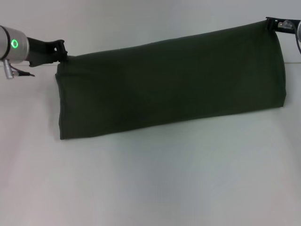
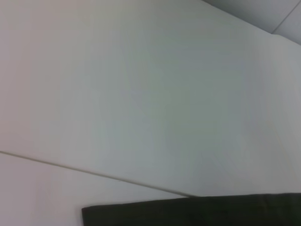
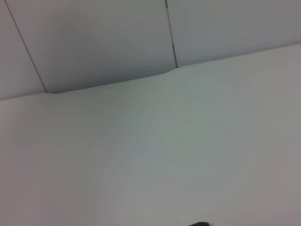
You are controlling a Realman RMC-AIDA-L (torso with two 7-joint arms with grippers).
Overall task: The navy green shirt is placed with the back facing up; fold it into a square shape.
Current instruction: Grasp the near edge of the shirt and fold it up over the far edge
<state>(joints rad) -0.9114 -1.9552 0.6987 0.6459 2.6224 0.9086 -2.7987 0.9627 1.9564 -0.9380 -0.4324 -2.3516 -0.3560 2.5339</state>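
Head view: left gripper (image 1: 62, 52) and right gripper (image 1: 272, 24) each pinch closed on an upper corner of the navy green shirt (image 1: 174, 82), holding it stretched, hanging above the white table (image 1: 150, 188). If either pinch slipped, it could sag and bunch. Plain dark olive cloth, smooth, doubled into a long band.
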